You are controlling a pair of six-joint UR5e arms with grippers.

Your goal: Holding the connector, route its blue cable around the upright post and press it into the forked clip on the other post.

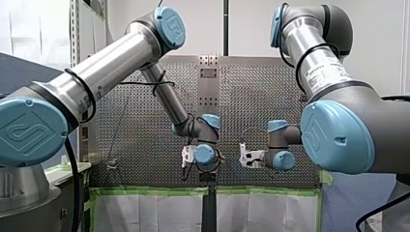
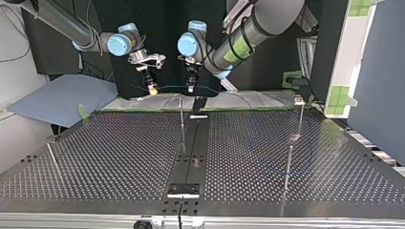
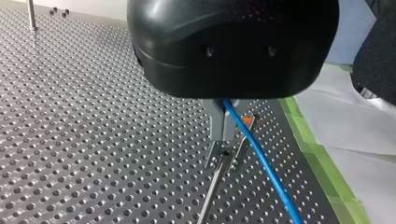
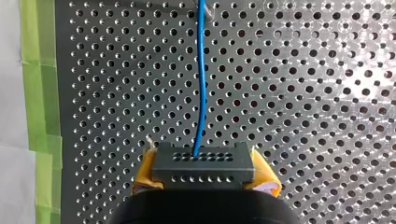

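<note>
Yellow pads of my right gripper (image 4: 205, 184) are shut on a black connector (image 4: 203, 163). The blue cable (image 4: 201, 84) leaves the connector and runs straight ahead over the perforated table. In the left wrist view my left gripper (image 3: 223, 140) is black, and its metal fingers (image 3: 217, 126) are shut on the blue cable (image 3: 264, 163). They sit just above the forked top of a thin upright post (image 3: 212, 189). In the top view the cable (image 2: 169, 87) spans nearly level between my right gripper (image 2: 153, 89) and my left gripper (image 2: 190, 88), above the middle post (image 2: 181, 119).
More thin posts stand on the table: one with a small head (image 2: 301, 114) at the top view's right, one nearer (image 2: 288, 167), and one (image 2: 52, 160) at the left. Green tape (image 4: 39, 93) and white sheeting edge the table behind the grippers.
</note>
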